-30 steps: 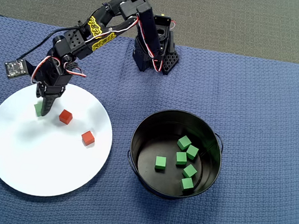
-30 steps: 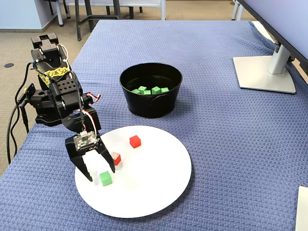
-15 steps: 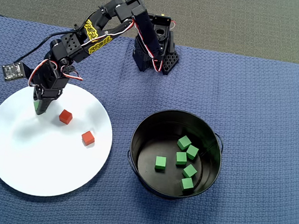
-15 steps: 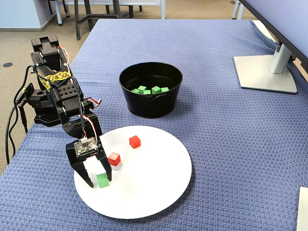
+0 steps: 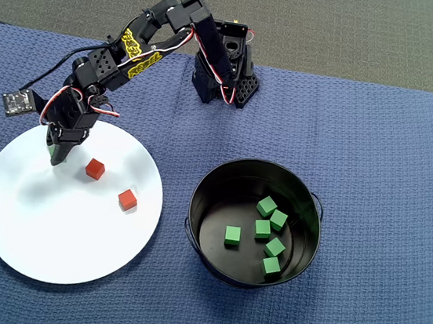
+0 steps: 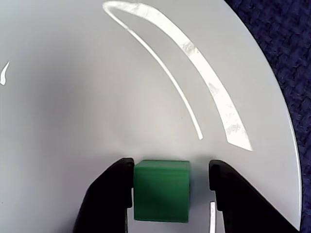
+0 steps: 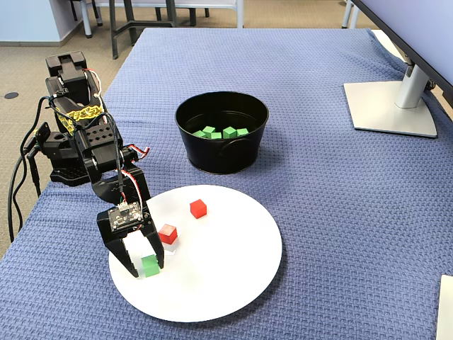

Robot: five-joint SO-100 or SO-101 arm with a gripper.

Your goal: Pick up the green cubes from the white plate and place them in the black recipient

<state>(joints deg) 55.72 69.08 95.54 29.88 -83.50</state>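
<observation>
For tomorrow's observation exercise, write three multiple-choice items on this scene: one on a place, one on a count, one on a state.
1. Where is the last green cube?
A in the bucket
B between the fingers on the plate
C on the cloth

2. How many green cubes lie in the bucket?
A three
B six
C seven

3. The plate's red cubes are:
A stacked
B touching
C apart

Answers: B, the wrist view shows it flanked by both fingers; B, the overhead view shows six; C, white plate shows between them.
</observation>
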